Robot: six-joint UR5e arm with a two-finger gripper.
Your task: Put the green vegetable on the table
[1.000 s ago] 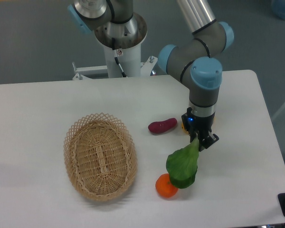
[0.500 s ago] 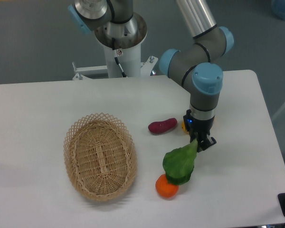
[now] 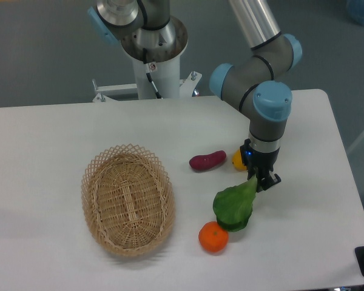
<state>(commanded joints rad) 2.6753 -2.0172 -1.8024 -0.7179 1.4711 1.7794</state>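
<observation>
From my remote seat I see a white table from above, with the arm reaching down at its right side; my gripper points downward, its fingers pinched on the pale stem end of the green vegetable; the dark leaves hang down and to the left from that grip, and I cannot tell whether their lower edge touches the tabletop; an orange fruit sits just beside the leaves at lower left; a purple sweet potato lies up and to the left; a yellow fruit shows partly beside the wrist; an oval wicker basket rests well to the left.
</observation>
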